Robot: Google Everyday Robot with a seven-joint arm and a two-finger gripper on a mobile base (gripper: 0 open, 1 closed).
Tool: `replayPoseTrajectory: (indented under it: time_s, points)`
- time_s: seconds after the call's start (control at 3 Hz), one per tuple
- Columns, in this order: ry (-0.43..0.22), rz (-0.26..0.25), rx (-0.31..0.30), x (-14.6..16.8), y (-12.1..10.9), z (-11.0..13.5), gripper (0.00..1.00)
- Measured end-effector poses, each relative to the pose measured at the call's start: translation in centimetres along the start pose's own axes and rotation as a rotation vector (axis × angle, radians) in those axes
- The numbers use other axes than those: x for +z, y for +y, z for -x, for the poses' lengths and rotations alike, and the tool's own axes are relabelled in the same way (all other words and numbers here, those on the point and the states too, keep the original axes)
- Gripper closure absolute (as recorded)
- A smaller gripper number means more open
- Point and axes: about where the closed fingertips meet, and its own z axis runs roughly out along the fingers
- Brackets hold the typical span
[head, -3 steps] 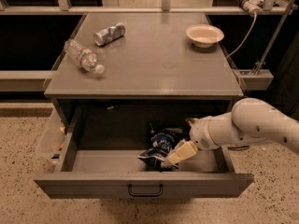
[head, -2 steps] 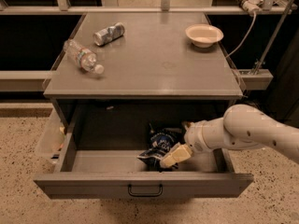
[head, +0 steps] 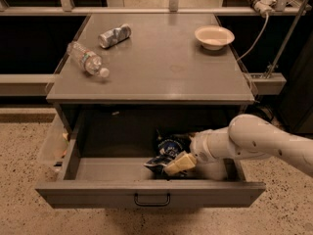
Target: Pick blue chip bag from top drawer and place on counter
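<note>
The top drawer is pulled open, its dark handle at the front centre. The blue chip bag lies crumpled inside, right of the middle. My gripper reaches in from the right on the white arm, its pale fingers right at the bag's front right edge and covering part of it. The counter above is a flat grey-brown surface.
On the counter lie a clear plastic bottle at the left, a crushed silver can behind it, and a white bowl at the back right. A cable and a metal rail run along the right side.
The arm has shifted left and slightly deeper into the drawer, bringing the gripper closer over the bag. The bag has not visibly moved.
</note>
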Motion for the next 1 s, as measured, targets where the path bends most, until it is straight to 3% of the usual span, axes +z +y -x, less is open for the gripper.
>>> replayPoseTrajectory:
  time_s: [1.0]
  points:
    - [0.000, 0.000, 0.000, 0.00, 0.00, 0.00, 0.88]
